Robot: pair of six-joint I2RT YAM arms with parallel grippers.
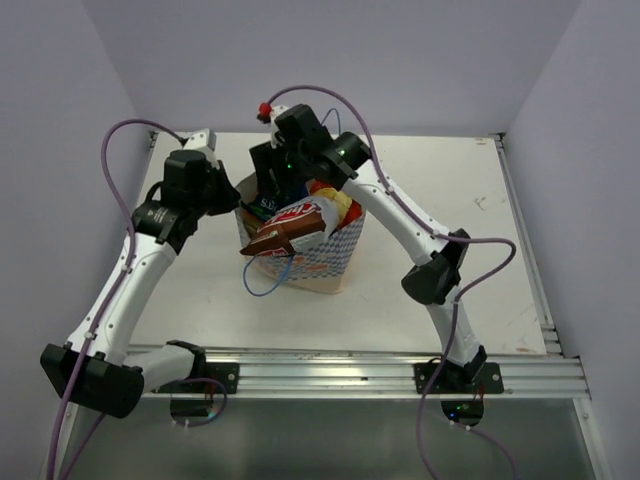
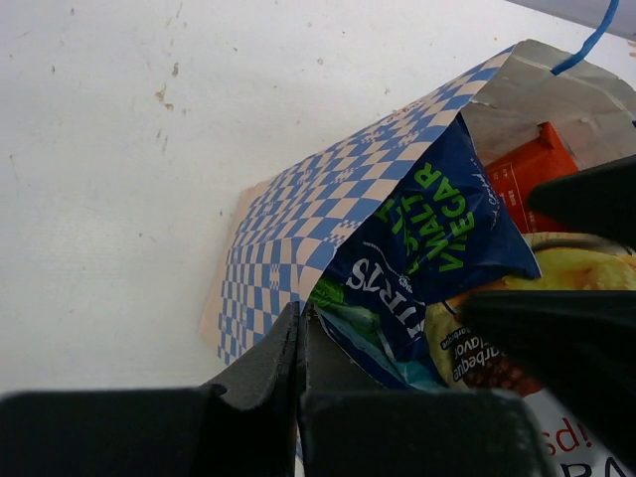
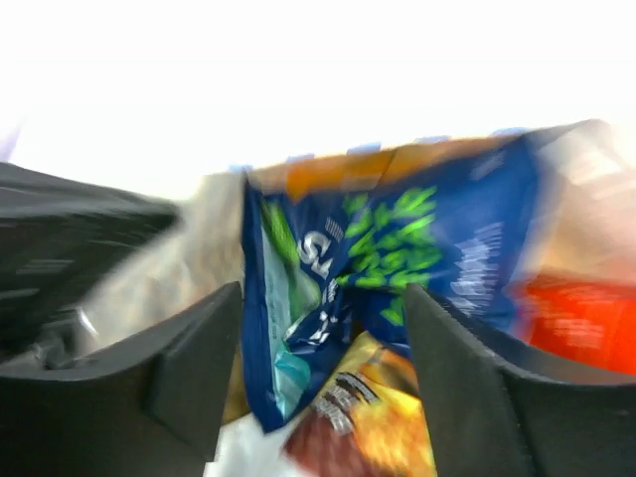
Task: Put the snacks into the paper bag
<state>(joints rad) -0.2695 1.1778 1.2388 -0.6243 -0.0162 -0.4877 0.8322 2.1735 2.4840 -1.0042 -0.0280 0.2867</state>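
Observation:
The paper bag (image 1: pixel 330 262) stands at mid-table with snacks sticking out of its top: the red chip bag (image 1: pixel 300 212), the brown Chulo bag (image 1: pixel 266 241) and a yellow-topped bag (image 1: pixel 342 205). My left gripper (image 1: pixel 238 202) is shut on the paper bag's left rim; the left wrist view shows its tips (image 2: pixel 300 328) pinched at the checkered wall (image 2: pixel 298 219). My right gripper (image 1: pixel 268 188) hangs open over the bag's mouth. The right wrist view is blurred; its fingers (image 3: pixel 323 368) straddle the dark blue packet (image 3: pixel 397 248), which lies inside beside the orange packet (image 2: pixel 527 174) and a barbeque chip bag (image 2: pixel 477 343).
A blue cord handle (image 1: pixel 262 285) loops out of the bag's near side onto the white table (image 1: pixel 450 200). The table has side walls at left and right and a metal rail (image 1: pixel 360 375) along its near edge.

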